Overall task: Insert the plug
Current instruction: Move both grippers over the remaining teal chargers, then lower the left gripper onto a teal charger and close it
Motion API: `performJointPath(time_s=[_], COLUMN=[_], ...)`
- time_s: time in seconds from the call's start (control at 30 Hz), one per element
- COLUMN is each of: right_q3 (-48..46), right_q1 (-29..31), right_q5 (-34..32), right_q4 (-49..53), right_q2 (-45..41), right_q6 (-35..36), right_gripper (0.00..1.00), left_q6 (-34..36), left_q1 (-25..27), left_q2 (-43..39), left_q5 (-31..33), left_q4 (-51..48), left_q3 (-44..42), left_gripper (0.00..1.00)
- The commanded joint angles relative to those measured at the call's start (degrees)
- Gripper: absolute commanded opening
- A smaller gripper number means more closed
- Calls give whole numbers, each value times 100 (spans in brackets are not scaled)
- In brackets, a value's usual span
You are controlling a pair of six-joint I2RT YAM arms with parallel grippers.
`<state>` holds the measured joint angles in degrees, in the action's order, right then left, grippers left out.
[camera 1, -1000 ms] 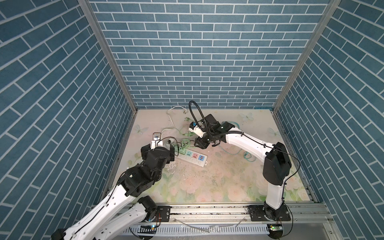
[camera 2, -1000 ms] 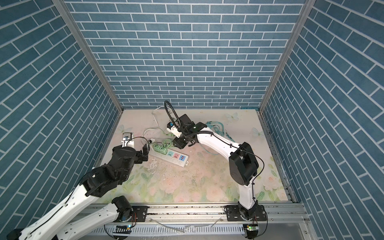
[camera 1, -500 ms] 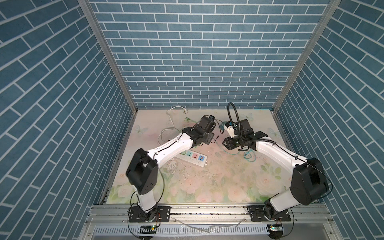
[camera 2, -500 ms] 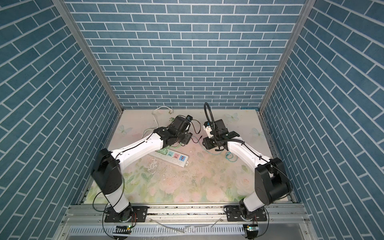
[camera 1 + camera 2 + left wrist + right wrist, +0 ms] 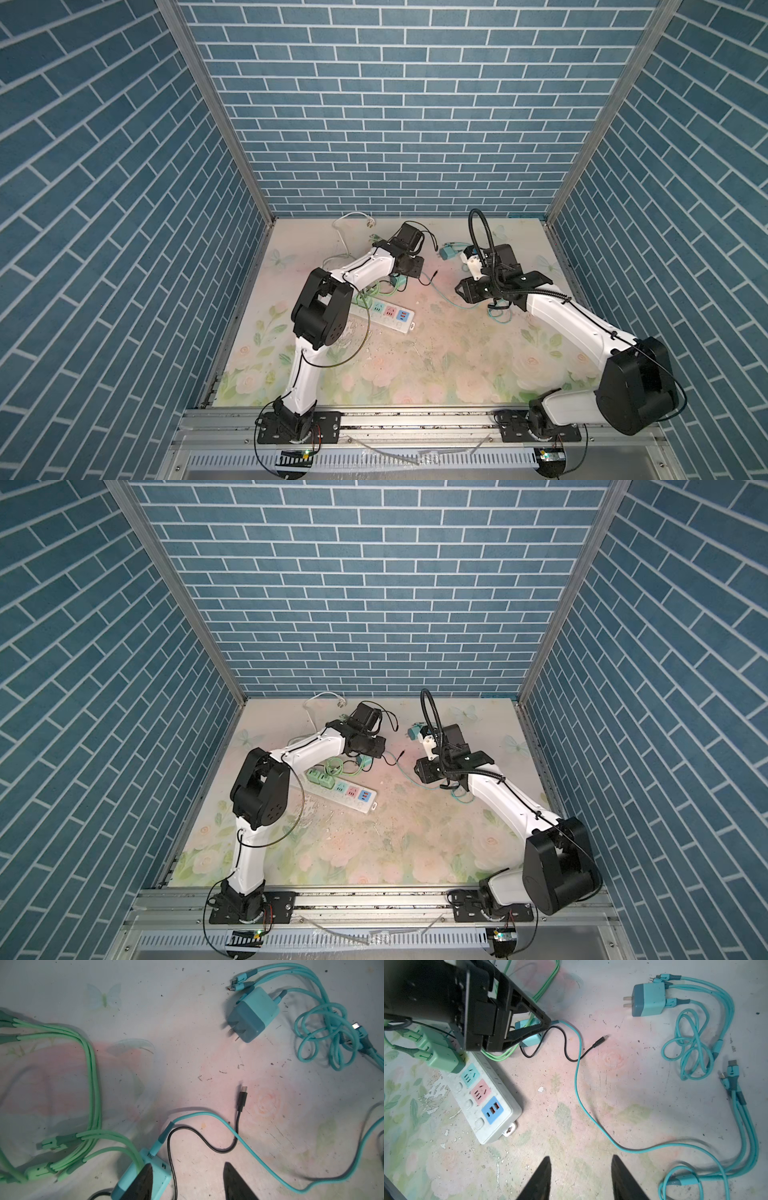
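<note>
My left gripper (image 5: 187, 1164) has swung over, and I'm setting its spread jaws at the charger (image 5: 158, 1162) to grab it, while the right gripper (image 5: 580, 1157) is hanging spread and empty.

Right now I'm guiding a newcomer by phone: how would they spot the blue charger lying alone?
From the white power strip, look toward the back wall, past the black cable. The blue charger lies there, prongs bare, a coiled blue cable beside it; its twin sits at the left gripper.

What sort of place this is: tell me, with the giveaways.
Probably a robot test cell: brick-patterned panels wall it in on three sides, a left arm and right arm are bolted to a metal rail, and a power strip with chargers lies staged on a flower-print table.
</note>
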<state>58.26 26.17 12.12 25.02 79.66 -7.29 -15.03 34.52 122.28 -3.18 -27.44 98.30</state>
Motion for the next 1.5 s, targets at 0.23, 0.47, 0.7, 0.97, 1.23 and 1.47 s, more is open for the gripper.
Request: performJointPath(time_s=[0.23, 0.47, 0.7, 0.97, 1.23, 1.47], right_q3=[-105, -104, -78, -131, -126, -115], right_q1=[-31, -30, -25, -25, -25, -25], right_q5=[46, 78, 194, 404, 458, 489], right_q4=[-3, 7, -5, 20, -31, 24], right_q2=[32, 45, 99, 68, 121, 138], right_q6=[-236, -238, -233, -176, -197, -142], right_gripper=[46, 46, 45, 42, 42, 42], left_q6=[-328, -326, -216, -251, -169, 502], left_q1=[-80, -82, -155, -288, -261, -257], left_q2=[557, 356, 373, 50, 170, -33], left_q5=[-464, -308, -132, 621, 288, 209], left_q4=[-611, -912, -1051, -1009, -649, -319], left_q3=[590, 362, 160, -211, -354, -629], left_gripper=[57, 55, 58, 59, 60, 60])
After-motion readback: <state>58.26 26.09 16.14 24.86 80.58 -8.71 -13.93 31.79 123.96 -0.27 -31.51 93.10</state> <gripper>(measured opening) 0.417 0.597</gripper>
